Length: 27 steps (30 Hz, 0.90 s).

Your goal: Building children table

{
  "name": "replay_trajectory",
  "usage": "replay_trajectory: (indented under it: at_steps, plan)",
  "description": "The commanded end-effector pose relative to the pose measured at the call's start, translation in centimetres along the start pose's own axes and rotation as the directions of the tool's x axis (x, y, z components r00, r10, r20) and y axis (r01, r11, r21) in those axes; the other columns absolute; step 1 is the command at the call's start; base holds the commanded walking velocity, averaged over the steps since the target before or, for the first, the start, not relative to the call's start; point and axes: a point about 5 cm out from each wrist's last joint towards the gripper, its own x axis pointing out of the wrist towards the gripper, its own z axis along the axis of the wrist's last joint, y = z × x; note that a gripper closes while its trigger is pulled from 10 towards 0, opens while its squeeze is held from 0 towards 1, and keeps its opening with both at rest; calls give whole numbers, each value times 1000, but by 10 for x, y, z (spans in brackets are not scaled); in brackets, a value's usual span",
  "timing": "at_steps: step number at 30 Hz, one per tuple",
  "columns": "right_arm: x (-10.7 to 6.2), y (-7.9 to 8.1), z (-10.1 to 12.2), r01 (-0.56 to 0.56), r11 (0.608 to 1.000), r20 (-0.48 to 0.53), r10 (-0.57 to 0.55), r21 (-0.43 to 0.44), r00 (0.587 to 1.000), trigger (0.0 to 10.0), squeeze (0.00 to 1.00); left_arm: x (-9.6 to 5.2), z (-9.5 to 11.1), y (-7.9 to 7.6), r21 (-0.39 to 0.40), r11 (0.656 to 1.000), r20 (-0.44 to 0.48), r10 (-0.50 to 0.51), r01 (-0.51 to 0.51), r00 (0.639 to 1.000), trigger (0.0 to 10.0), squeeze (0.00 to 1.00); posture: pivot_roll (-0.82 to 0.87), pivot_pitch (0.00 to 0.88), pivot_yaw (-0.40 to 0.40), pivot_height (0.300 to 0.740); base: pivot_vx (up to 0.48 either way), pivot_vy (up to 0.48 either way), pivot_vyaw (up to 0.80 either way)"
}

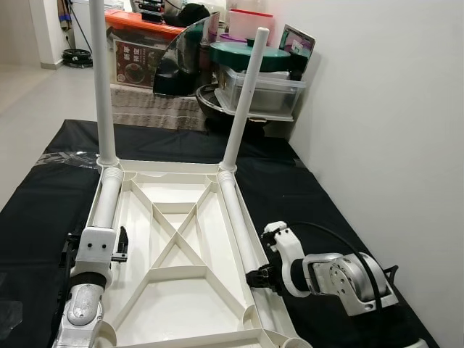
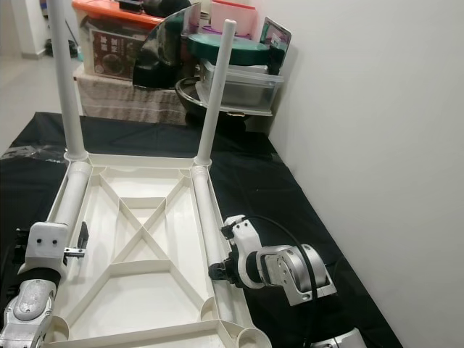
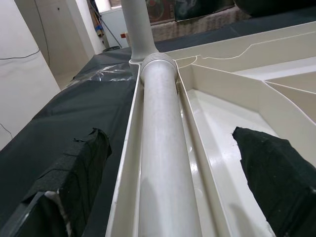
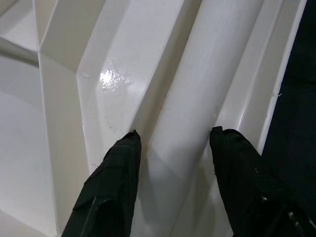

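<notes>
The right gripper (image 4: pixel 173 143), fingers apart, straddled the stowed leg (image 4: pixel 197 98) lying lengthwise along the tabletop's (image 1: pixel 181 290) right edge; the left gripper (image 3: pixel 168 163), also apart, straddled the leg opposite.

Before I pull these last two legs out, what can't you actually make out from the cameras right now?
- Left gripper: head views hide the leg between its fingers behind its own white wrist housing; the wrist view shows them straddling the left stowed leg.
- Right gripper: fingers flank the right stowed leg; pad contact can't be judged.
- Tabletop near corners: cut off by the frame's bottom edge.
- Upright leg: top cut off.
</notes>
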Motion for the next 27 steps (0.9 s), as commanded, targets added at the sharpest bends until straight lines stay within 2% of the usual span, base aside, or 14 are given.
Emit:
replay_trajectory:
  at_steps: [1, 3, 4, 11, 21, 22, 23, 24, 25, 27]
  plan:
    - [15, -16, -55, 89, 990, -268, -56, 112, 962, 10000, 1000, -3, -11, -4, 20, 1000, -59, -23, 25, 998, 10000, 0, -8, 0, -168, 740, 0, 0, 0]
    - [15, -15, -57, 82, 992, -290, -50, 99, 956, 10000, 1000, -3, -11, -4, 20, 999, -59, -23, 25, 998, 10000, 0, -9, 0, -169, 740, 0, 0, 0]
    - [15, -15, -60, 82, 992, -304, -50, 94, 951, 10000, 0, -3, -11, -4, 21, 999, -59, -24, 25, 998, 10000, 0, -10, 0, -169, 740, 0, 0, 0]
    - [16, -12, -65, 71, 991, -331, -30, 113, 943, 10000, 0, -4, -12, -4, 22, 999, -61, -22, 24, 998, 10000, 0, -9, 0, -172, 740, 0, 0, 0]
    - [20, -10, -79, 57, 994, -372, -18, 94, 928, 10000, 0, -3, -12, -4, 25, 999, -60, -20, 22, 998, 10000, 0, -7, 0, -174, 740, 0, 0, 0]
    - [21, -10, -79, 52, 994, -374, -11, 99, 927, 4941, 0, -3, -12, -4, 25, 999, -60, -20, 21, 998, 10000, 0, -6, 0, -174, 740, 0, 0, 0]
    - [21, -9, -79, 46, 993, -375, -4, 105, 927, 2196, 0, -3, -12, -3, 25, 999, -60, -19, 21, 998, 10000, 0, -4, 0, -174, 740, 0, 0, 0]
    - [21, -9, -79, 46, 993, -375, -4, 105, 927, 2196, 0, -3, -12, -3, 25, 999, -60, -19, 21, 998, 10000, 0, -4, 0, -174, 740, 0, 0, 0]
    - [22, -9, -80, 43, 993, -376, 3, 114, 927, 0, 0, -4, -12, -3, 26, 999, -60, -19, 21, 998, 10000, 0, -3, 0, -175, 740, 0, 0, 0]
    - [22, -9, -81, 41, 992, -378, 9, 123, 926, 0, 0, -4, -12, -3, 26, 999, -60, -19, 20, 998, 10000, 0, -3, 0, -175, 740, 0, 0, 0]
